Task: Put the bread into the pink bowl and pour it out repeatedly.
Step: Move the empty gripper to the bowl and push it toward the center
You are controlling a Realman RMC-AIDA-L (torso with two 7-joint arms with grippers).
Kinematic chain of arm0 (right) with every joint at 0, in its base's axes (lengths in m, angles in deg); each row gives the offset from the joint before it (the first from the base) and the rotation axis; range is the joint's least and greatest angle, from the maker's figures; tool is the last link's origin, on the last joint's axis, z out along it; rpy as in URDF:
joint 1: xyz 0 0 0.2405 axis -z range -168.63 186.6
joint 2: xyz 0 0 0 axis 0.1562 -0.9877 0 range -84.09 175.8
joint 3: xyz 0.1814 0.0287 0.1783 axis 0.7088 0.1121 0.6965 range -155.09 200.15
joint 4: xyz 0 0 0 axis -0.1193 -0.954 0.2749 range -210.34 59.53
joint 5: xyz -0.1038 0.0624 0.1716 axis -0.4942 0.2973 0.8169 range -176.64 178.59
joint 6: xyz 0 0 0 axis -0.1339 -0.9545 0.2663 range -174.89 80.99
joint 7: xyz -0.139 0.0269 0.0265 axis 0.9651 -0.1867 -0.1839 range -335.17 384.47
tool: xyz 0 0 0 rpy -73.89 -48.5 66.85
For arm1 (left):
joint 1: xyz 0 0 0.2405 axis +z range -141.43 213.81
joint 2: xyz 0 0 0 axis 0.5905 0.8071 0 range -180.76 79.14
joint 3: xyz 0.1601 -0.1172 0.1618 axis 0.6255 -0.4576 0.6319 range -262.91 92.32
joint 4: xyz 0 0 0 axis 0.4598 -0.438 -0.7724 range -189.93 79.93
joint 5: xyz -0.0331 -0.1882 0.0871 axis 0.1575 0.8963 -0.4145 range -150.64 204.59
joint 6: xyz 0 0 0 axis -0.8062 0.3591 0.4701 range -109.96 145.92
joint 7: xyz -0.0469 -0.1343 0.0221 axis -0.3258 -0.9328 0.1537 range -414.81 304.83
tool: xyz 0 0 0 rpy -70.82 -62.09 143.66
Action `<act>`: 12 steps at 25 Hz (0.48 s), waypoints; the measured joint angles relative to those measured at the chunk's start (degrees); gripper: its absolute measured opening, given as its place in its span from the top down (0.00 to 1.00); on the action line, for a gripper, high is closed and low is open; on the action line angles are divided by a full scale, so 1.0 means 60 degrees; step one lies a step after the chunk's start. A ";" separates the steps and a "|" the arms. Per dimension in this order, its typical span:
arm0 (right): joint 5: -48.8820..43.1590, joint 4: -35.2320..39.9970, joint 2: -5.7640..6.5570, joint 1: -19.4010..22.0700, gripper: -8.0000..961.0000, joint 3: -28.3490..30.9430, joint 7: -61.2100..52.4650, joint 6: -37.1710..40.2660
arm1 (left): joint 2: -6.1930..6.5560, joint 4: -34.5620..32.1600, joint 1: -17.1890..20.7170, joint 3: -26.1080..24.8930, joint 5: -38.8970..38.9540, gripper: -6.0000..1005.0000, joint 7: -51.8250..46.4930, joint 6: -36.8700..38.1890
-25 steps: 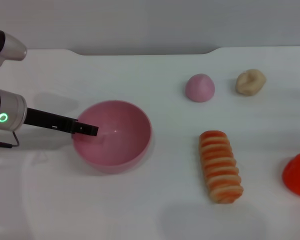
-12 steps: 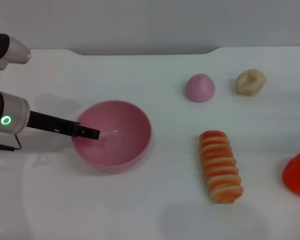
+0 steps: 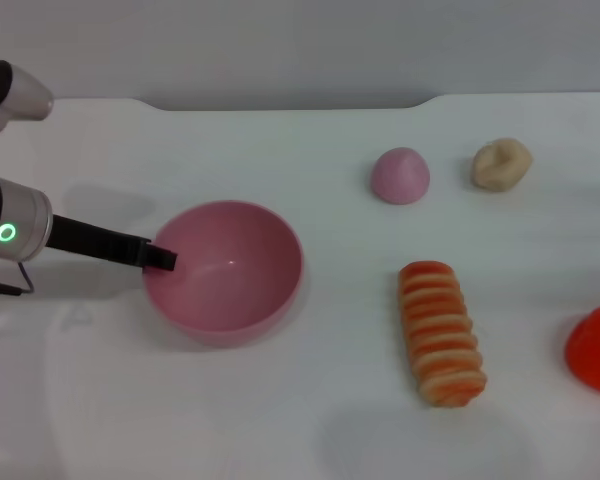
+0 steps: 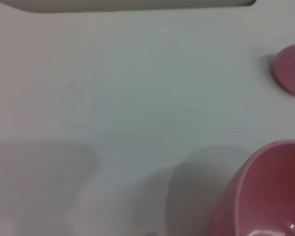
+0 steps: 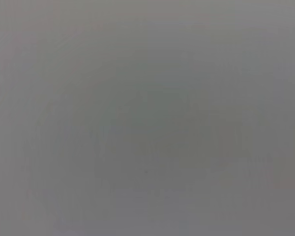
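The pink bowl (image 3: 230, 270) stands upright and empty on the white table, left of centre; part of its rim (image 4: 265, 187) also shows in the left wrist view. The bread (image 3: 440, 332), a ridged loaf with orange and cream stripes, lies on the table to the bowl's right, well apart from it. My left gripper (image 3: 163, 258) reaches in from the left as a dark bar, and its tip is at the bowl's left rim. The right gripper is out of view, and the right wrist view shows only plain grey.
A small solid pink dome (image 3: 399, 175) and a beige knotted bun (image 3: 501, 163) sit at the back right. A red object (image 3: 595, 348) lies at the right edge. The table's far edge (image 3: 280, 103) runs along the back.
The left gripper's tip has drawn back to the left, from inside the bowl to its left rim. The bowl and the bread have not moved.
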 joint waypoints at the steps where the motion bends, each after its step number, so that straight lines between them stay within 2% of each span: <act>1: 0.0004 -0.0002 0.0001 -0.0002 0.27 0.0003 0.0001 -0.0003 | -0.0016 0.0004 -0.0069 0.0002 -0.0194 0.40 -0.0001 0.0042; 4: 0.0008 0.0001 0.0013 -0.0017 0.27 0.0014 0.0001 -0.0012 | -0.0052 0.0025 -0.0246 0.0052 -0.0562 0.62 -0.0024 0.0171; 9: 0.0015 -0.0001 0.0028 -0.0065 0.27 0.0026 0.0000 -0.0010 | -0.0062 0.0013 -0.0391 0.0168 -0.0647 0.85 -0.0073 0.0275; 12: 0.0018 -0.0005 0.0033 -0.0084 0.27 0.0007 0.0001 0.0041 | -0.0073 -0.0014 -0.0415 0.0168 -0.0629 0.90 -0.0076 0.0243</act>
